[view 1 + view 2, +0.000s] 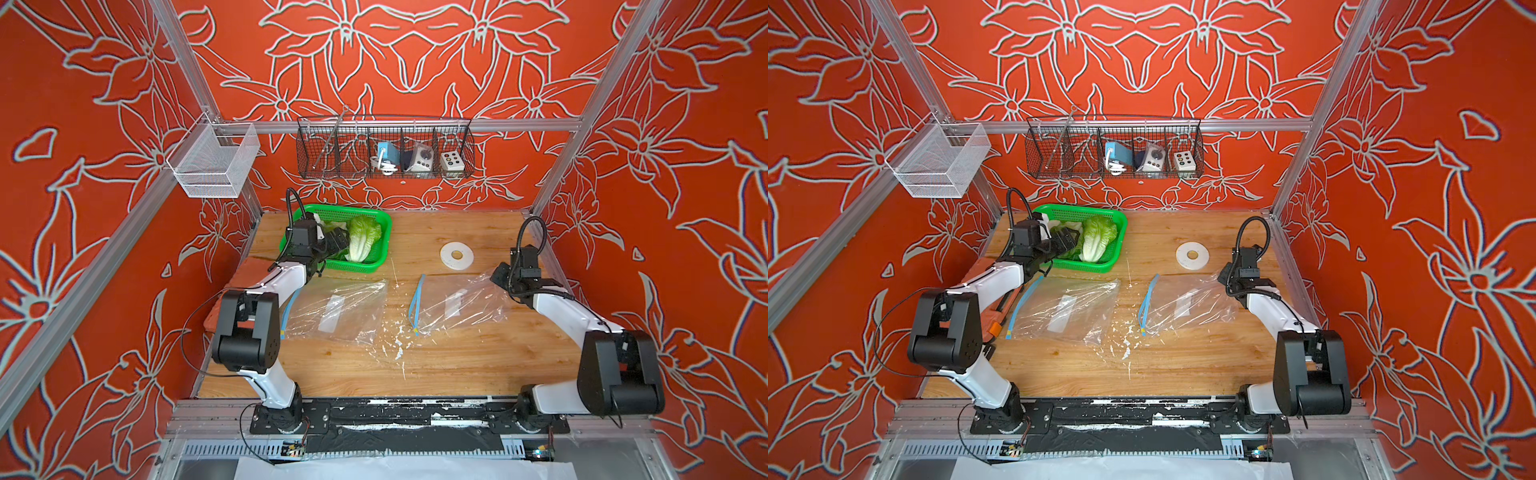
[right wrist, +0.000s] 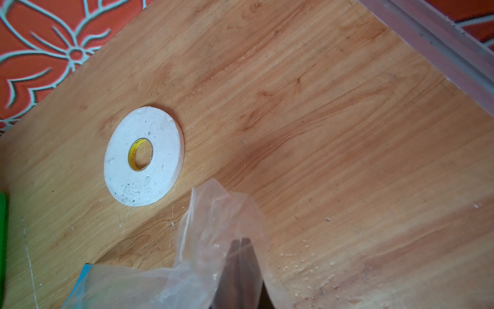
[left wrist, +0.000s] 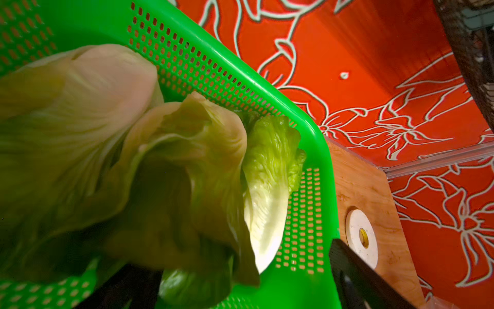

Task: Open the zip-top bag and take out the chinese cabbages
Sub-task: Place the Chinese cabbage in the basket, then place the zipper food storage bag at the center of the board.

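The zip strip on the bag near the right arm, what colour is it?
The zip strip is blue, clearest in a top view.

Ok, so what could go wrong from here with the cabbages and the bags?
1. The left gripper is open over the basket, with a cabbage's leaves between its jaws. Pulling back could snag a leaf and drag that cabbage out.
2. The right gripper is shut on a corner of a bag. Any arm move would likely drag the bag, perhaps into the tape.
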Tool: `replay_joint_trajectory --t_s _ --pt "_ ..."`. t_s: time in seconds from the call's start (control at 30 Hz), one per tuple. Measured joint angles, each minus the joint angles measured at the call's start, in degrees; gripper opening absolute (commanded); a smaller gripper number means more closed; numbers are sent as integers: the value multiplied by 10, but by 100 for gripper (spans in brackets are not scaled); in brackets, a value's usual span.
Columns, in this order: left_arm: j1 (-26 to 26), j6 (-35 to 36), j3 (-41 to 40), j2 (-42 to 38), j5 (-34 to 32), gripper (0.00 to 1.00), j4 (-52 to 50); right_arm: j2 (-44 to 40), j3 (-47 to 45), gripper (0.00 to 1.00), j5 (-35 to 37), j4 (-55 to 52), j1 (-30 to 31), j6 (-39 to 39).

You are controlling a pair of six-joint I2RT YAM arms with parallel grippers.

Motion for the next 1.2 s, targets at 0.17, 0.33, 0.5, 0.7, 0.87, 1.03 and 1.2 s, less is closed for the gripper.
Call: replay_joint_trajectory --t_s 0.17,0.33,0.5,0.7,0.87,1.03,1.2 --pt "0 66 25 -38 -16 79 -79 0 0 0 -2 0 0 0" --pt "0 134 95 -17 -55 47 -141 0 0 0 -2 0 0 0" --pt "1 165 209 75 -75 33 -193 0 0 0 -3 0 0 0" --pt "1 169 216 146 -64 29 -220 0 0 0 -3 0 0 3" --pt "1 163 206 168 -62 31 -220 16 20 0 -29 0 0 10" --pt "1 154 198 167 -60 50 -193 20 55 0 -48 5 11 10" --pt "0 136 130 118 -61 74 -135 19 66 70 -46 8 15 -2"
